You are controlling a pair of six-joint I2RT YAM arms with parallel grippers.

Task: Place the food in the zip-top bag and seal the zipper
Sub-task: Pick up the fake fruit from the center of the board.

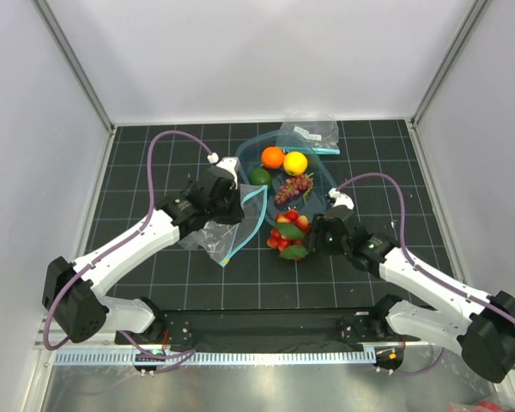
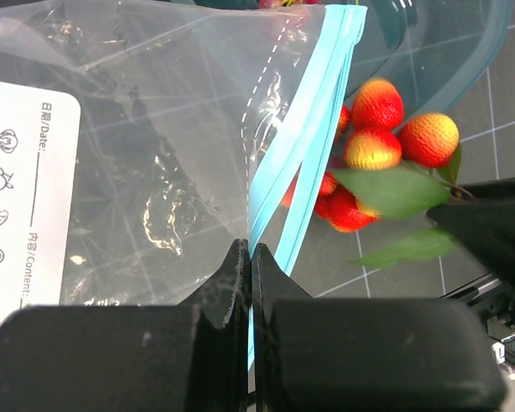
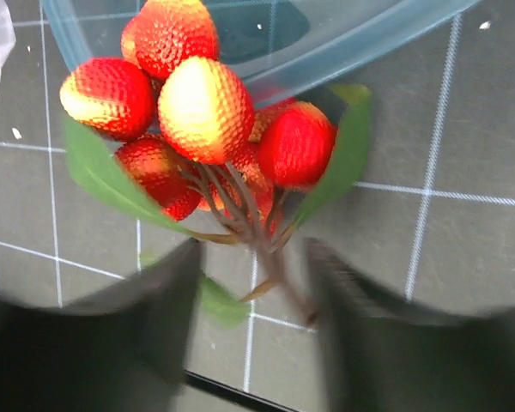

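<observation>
The teal-blue zipper of the zip-top bag is pinched between the left jaws, which are closed flat on the strip at the end of the left arm. The bag is held up off the black gridded bench, its clear film crumpled and its white label turned toward the left wrist camera.

The right jaws, at the end of the right arm, are seen parted on either side of the stem of the strawberry bunch. They are blurred, and no contact with the stem can be made out. The strawberries lie on the bench against the near rim of the teal translucent tub, just right of the bag's mouth.

In the tub, an orange, a lemon, a lime and a purple grape bunch are gathered. A smaller clear bag lies just behind the tub.
</observation>
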